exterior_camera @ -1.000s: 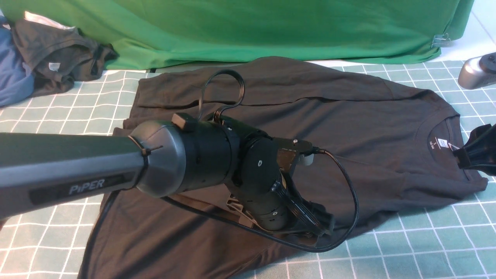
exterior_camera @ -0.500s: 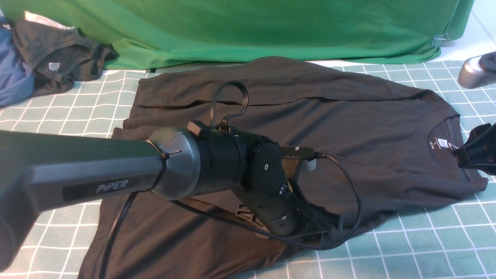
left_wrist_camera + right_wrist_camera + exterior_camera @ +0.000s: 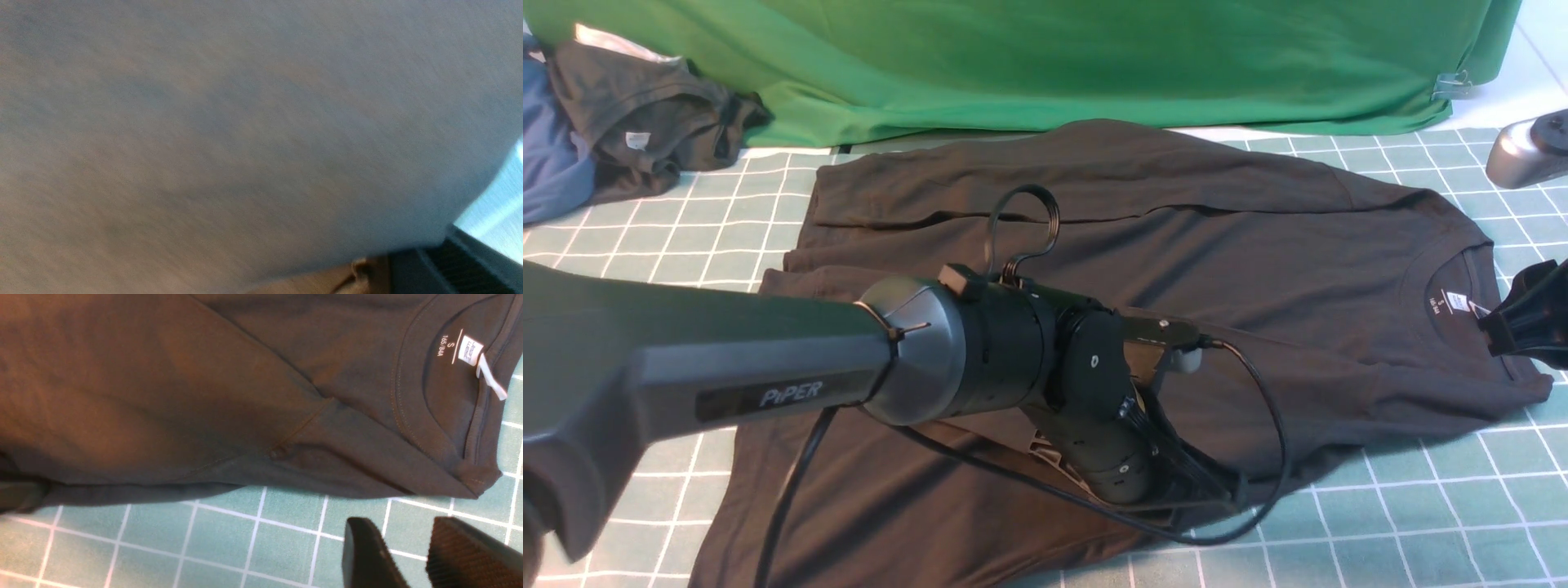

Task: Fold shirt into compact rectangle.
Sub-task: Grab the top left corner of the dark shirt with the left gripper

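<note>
Left gripper (image 3: 1205,490): jaws together, tip down at the near edge of the shirt (image 3: 1258,269), about mid-length. Its wrist view is all blurred dark fabric at close range; cannot tell whether cloth is pinched between the jaws. Left arm reaches across the shirt's hem half, with a cable looping over it.

Right gripper (image 3: 402,539): jaws apart, nothing between them, over bare mat (image 3: 1421,506) just beside the near collar corner, not touching cloth.

Shirt: spread flat on the checked mat, collar toward the robot's right, hem toward its left. A sleeve is folded lengthwise along the far side. White label (image 3: 1454,300) shows inside the neck. No print visible on the upper face.

Beyond: green cloth (image 3: 1094,57) along the far edge, the shirt's far side touching it. Grey garment (image 3: 645,122) is bunched far left, well apart.
</note>
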Motion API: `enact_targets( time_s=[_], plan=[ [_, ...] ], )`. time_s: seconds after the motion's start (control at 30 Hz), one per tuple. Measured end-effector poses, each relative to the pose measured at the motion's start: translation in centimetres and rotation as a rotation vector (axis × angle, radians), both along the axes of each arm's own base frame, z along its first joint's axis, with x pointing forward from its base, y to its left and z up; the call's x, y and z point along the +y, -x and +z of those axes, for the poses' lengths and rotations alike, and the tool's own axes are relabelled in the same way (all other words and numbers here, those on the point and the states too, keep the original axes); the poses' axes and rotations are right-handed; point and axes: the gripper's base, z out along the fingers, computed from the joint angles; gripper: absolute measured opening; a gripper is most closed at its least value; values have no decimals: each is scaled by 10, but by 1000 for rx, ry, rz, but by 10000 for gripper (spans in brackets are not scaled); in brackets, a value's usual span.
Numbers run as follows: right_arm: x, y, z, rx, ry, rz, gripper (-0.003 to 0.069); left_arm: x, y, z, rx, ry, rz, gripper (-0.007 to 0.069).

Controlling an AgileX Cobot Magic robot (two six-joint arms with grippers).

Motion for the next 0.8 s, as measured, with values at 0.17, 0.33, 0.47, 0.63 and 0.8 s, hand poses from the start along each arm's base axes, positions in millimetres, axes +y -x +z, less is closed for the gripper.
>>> enact_targets(
  time_s=[0.17,0.33,0.47,0.63,0.8],
  plan=[
    [0,-1,0,-9,-2,-1,223,-9,17,17,-12,19,-61,2],
    [0,-1,1,-19,-4,-1,223,-30,51,21,10,13,-164,2],
    [0,-1,1,-19,-4,-1,223,-39,71,20,38,-14,-212,2],
    [0,-1,1,-19,-4,-1,225,-40,79,18,24,-72,-237,2],
    [0,-1,1,-19,-4,-1,234,-23,64,34,-9,-98,-136,4]
  ],
)
